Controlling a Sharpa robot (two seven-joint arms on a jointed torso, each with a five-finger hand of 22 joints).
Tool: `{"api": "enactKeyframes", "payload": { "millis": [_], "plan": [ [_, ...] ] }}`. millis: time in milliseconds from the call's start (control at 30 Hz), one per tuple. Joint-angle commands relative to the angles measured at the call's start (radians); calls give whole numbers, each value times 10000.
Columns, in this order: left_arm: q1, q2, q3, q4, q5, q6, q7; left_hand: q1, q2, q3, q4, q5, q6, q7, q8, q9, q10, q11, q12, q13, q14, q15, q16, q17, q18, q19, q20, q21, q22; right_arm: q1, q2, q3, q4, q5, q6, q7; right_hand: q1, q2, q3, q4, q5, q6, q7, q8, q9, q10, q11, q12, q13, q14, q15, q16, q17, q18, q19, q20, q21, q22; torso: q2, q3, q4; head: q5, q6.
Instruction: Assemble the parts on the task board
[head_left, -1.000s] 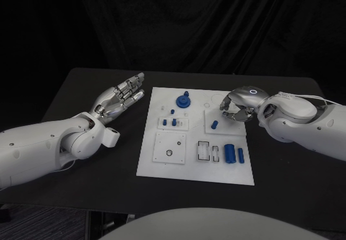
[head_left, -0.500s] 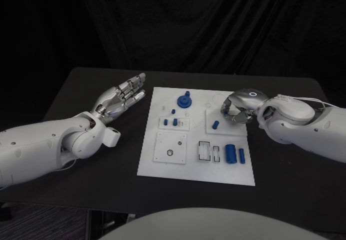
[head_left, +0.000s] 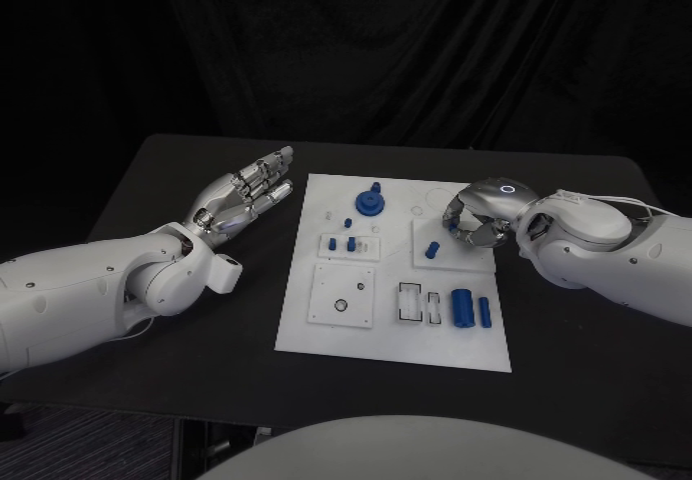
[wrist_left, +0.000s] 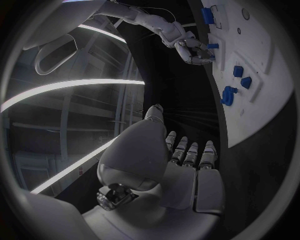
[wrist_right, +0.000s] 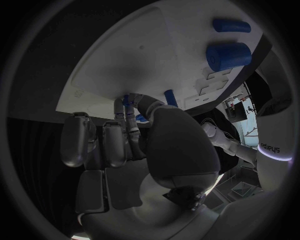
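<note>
While the left robot hand (head_left: 245, 196) hangs over the dark surface (head_left: 202, 330) just off the task board's (head_left: 378, 345) left edge, palm facing sideways with fingers stretched out and apart, it's got nothing in it. In the left wrist view you can see those fingers (wrist_left: 189, 151) lined up straight, with the board off beyond them.

The right robot hand (head_left: 476, 215) is over the board's right side near the far end, curled down over the small raised square plate (head_left: 427, 258) there. From the right wrist view its fingertips (wrist_right: 128, 111) look bunched around a small blue peg (wrist_right: 127, 99) right at the board surface, but honestly I can't tell whether it's actually pinching it or just touching, too dark and cramped in there.

The rest of the blue parts sit on the board: a round gear-like piece with a knob (head_left: 369, 203) at the far end, a couple of little pegs (head_left: 340, 243) on the left-middle plate, and a fat cylinder (head_left: 460, 307) with a thinner one (head_left: 482, 313) right beside it near the right edge. There's also a black ring (head_left: 340, 306) on the near-left plate.
</note>
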Motion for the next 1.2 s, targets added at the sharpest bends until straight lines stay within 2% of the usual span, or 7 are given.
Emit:
{"api": "enactKeyframes", "payload": {
  "millis": [33, 433, 667, 900, 1067, 1200],
  "plan": [
    [-21, 26, 9, 4, -26, 126, 1108, 87, 21, 2, -69, 47, 7, 76, -48, 3, 16, 59, -40, -7, -3, 51, -67, -10, 138, 24, 70, 12, 8, -32, -35, -1, -16, -20, -342, 96, 93, 10, -2, -57, 58, 90, -16, 48, 51, 77, 1, 41, 12, 175, -85, -55, -11, 84, -10, -47, -65, 1675, -1, 3, 4, 16, 1],
    [-25, 10, 9, 1, -26, 87, 1089, 122, 42, -4, -76, 116, 8, 91, -49, 3, 12, 85, -40, -6, -3, -23, -67, -10, 186, 27, 78, 12, 4, 8, -393, 2, 328, -15, -1090, 196, 132, 55, 1, -152, 47, 174, -3, 125, 186, 309, -33, 88, 25, 182, -115, -52, 11, 71, 5, -78, -21, 1696, -7, -10, -3, 90, 1],
    [-25, -11, 9, 12, -26, 60, 1077, 128, 40, -8, -78, 116, 7, 92, -49, 3, 8, 89, -46, -7, -3, -44, -67, -10, 196, 28, 76, 12, 8, 360, -698, 3, 747, -15, -1394, 148, 126, 51, -11, -161, -5, 184, 4, 137, 216, 334, -30, 79, 20, 181, -116, -56, 6, 69, 5, -82, -17, 1699, 5, -4, -6, 79, 1],
    [-25, -9, 9, 25, -26, 55, 1055, 138, 39, -15, -80, 123, -2, 87, -50, 2, 6, 96, -46, -7, -3, -73, -67, -10, 214, 29, 77, 14, 13, 787, -984, 1, 1346, -14, -1372, 9, 134, 93, -24, -162, -155, 210, -6, 164, 290, 392, -40, 57, 9, 192, -120, -42, 41, 61, 14, -88, 12, 1712, 5, -11, -18, 84, 1],
    [-25, 10, 9, 25, -26, 69, 1042, 138, 39, -15, -80, 123, -2, 87, -50, 2, 6, 96, -46, -7, -3, -73, -67, -10, 214, 29, 77, 14, 13, 911, -1072, 1, 1867, -14, -1195, -90, 142, 104, -28, -165, -186, 220, -13, 173, 310, 416, -49, 58, 8, 194, -125, -41, 45, 59, 17, -91, 19, 1715, 5, -9, 1, 83, 1],
    [-26, 25, 9, 22, -26, 92, 1040, 144, 42, -16, -81, 128, -13, 86, -52, 0, 6, 100, -45, -7, -3, -77, -67, -10, 222, 31, 79, 15, 19, 944, -1026, 0, 2500, -112, -889, -231, 157, 107, -35, -178, -225, 198, -21, 165, 333, 444, -60, 54, 7, 198, -134, -36, 55, 60, 17, -97, 18, 1716, 14, 2, 15, 160, 1]
  ]
}}
